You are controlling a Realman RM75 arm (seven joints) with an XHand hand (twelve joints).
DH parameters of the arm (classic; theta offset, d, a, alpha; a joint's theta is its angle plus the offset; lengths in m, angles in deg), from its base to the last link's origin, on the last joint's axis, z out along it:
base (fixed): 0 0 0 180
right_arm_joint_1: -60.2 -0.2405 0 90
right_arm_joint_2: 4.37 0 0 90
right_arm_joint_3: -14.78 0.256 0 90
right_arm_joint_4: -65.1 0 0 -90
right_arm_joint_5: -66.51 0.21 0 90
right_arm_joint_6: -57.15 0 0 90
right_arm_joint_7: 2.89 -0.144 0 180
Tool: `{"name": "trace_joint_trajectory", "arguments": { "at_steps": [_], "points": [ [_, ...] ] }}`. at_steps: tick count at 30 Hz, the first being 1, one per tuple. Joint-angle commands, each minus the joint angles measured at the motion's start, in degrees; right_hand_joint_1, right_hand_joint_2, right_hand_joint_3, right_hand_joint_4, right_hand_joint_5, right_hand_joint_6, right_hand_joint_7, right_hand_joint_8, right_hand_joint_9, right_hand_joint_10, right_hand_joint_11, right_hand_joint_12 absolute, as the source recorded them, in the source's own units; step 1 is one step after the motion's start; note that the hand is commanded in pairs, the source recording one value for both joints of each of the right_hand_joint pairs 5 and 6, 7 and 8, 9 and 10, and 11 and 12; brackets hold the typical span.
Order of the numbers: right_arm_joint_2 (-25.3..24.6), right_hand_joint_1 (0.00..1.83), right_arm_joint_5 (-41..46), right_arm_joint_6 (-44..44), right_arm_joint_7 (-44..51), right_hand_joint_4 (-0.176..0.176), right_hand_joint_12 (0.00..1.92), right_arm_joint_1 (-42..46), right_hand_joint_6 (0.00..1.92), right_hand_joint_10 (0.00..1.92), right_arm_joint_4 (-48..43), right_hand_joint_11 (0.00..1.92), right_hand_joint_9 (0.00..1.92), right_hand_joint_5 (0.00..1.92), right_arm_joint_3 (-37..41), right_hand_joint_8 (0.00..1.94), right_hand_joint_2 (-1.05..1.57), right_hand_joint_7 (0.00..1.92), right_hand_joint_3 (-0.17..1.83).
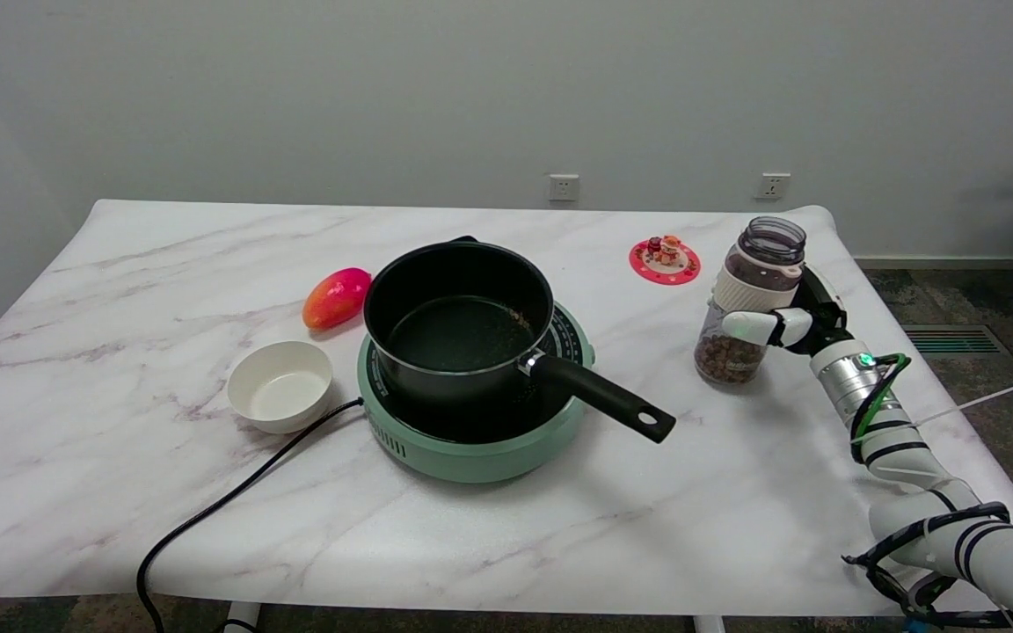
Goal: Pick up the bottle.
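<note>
From the head view, my right hand (779, 323) has its fingers (748, 325) wrapped around the bottle (748, 301), clamped on its middle below the white collar. The bottle stands upright at the right side of the tabletop (120, 290), its open dark neck on top and its clear lower part filled with small brown pieces. I cannot tell whether its base touches the surface.

To its left sits the black saucepan (458, 321) on the green cooker (476, 440); the pan holds only a few crumbs, and its handle (603, 400) points toward my side of the tabletop, with its tip near the bottle but apart from it. The white bowl (280, 385) left of the cooker looks empty, and the cooker's black cord (225, 501) runs past it to the near edge. A mango (336, 297) lies behind the bowl. A small red coaster (665, 260) with figures on it lies behind the bottle.

The tabletop's right edge runs just behind my wrist. Bare marble lies open in front of the bottle.
</note>
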Motion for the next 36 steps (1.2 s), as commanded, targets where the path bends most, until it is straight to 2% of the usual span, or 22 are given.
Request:
{"name": "trace_joint_trajectory", "arguments": {
  "at_steps": [1, 8, 13, 20, 27, 30, 36],
  "points": [
    [0.85, 1.52, 0.57, 1.56, 0.23, 0.000, 1.19, -0.90, 1.75, 1.37, -2.59, 1.19, 1.37, 1.75, 0.56, 1.90, 0.97, 1.90, 0.50],
    [2.79, 1.52, -2.06, 5.37, 0.60, 0.000, 1.23, -4.87, 1.84, 1.40, -6.79, 1.23, 1.40, 1.84, -0.82, 1.92, 1.10, 1.92, 0.46],
    [4.22, 1.51, -9.32, 7.32, 0.91, 0.000, 1.25, -9.17, 1.88, 1.44, -10.02, 1.25, 1.44, 1.88, -0.82, 1.92, 1.16, 1.92, 0.42],
    [3.48, 1.47, -14.44, 14.89, 4.00, 0.000, 1.27, -13.50, 1.92, 1.45, -15.56, 1.27, 1.45, 1.92, -1.83, 1.92, 1.26, 1.92, 0.35],
    [1.85, 1.46, -15.22, 17.33, 10.04, 0.000, 1.28, -16.77, 1.92, 1.47, -17.00, 1.28, 1.47, 1.92, -2.52, 1.92, 1.33, 1.92, 0.43],
    [1.85, 1.47, -14.94, 18.73, 10.51, 0.000, 1.29, -16.62, 1.92, 1.49, -18.65, 1.29, 1.49, 1.92, -2.18, 1.92, 1.35, 1.92, 0.54],
    [1.93, 1.45, -15.81, 20.69, 15.22, 0.000, 1.30, -16.49, 1.92, 1.52, -21.53, 1.30, 1.52, 1.92, -0.38, 1.92, 1.41, 1.92, 0.56]
  ]
}}
